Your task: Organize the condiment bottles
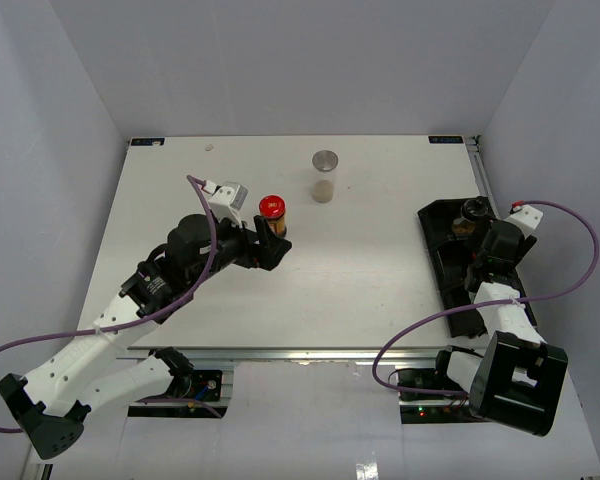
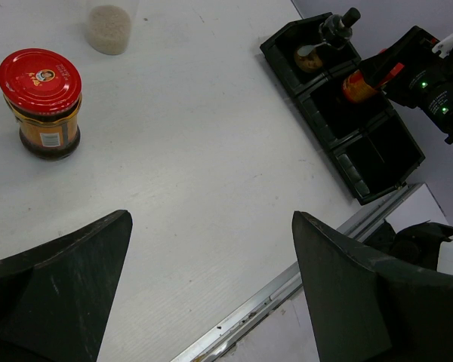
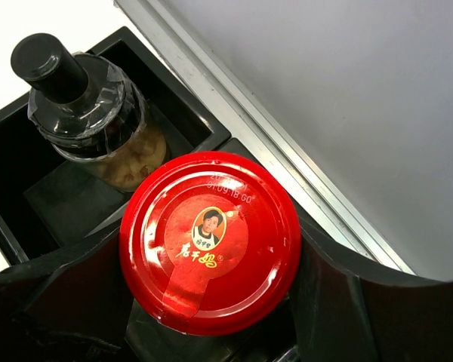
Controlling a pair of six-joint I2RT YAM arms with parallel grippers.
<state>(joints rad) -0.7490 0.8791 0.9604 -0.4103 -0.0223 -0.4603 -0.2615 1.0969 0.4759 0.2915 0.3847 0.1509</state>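
One red-capped bottle (image 1: 271, 210) with amber contents stands upright on the white table. My left gripper (image 1: 276, 243) is open just near of it; in the left wrist view the bottle (image 2: 40, 102) lies ahead and left of the gripper (image 2: 211, 220), outside the gap. The clear bottle (image 1: 325, 175) with a silver lid stands farther back. My right gripper (image 3: 209, 249) is shut on the second red-capped bottle (image 3: 209, 241), over the black tray (image 1: 438, 232). The black-capped bottle (image 3: 90, 113) stands in the tray's far compartment.
The long black tray (image 2: 377, 162) lies along the table's right edge, its nearer compartments showing nothing inside. A metal rail (image 2: 287, 283) marks the table's near edge. White walls close the table in on three sides.
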